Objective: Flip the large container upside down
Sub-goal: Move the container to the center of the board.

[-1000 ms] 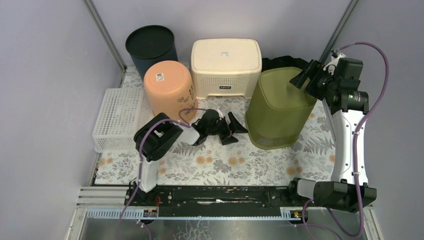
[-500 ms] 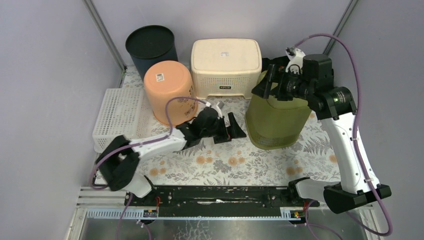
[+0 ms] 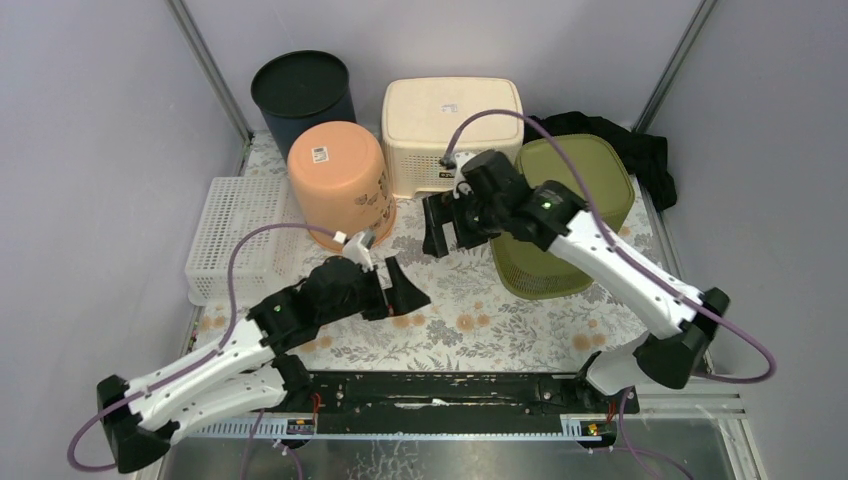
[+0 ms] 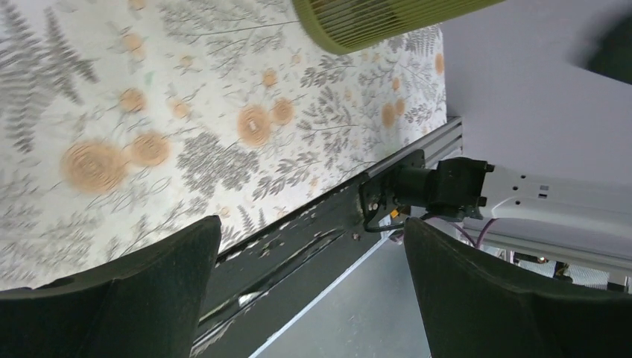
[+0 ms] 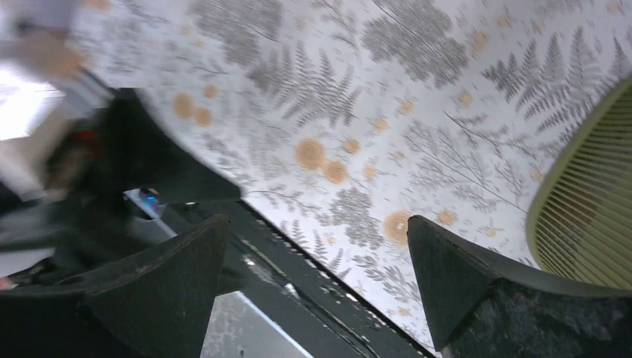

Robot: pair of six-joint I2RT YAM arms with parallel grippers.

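Olive-green slatted plastic bin [image 3: 575, 190] looks flipped, so ease left gripper [image 3: 405, 298] and right gripper [image 3: 448, 235], both open and empty, away gently.

Olive-green large container [image 3: 600, 175] with fine vertical slats, cream bin [image 3: 452, 120] with dotted perforations left of it, peach bin [image 3: 335, 180], dark navy bin [image 3: 300, 90], white lattice basket [image 3: 235, 235], black cloth [image 3: 645, 155] behind the large container, white bench [image 3: 480, 315] cover printed with grey ferns and orange blossoms

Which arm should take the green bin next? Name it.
Neither. The right gripper, open, hangs beside the green bin; the left gripper, also open, sits farther off over the floral mat.
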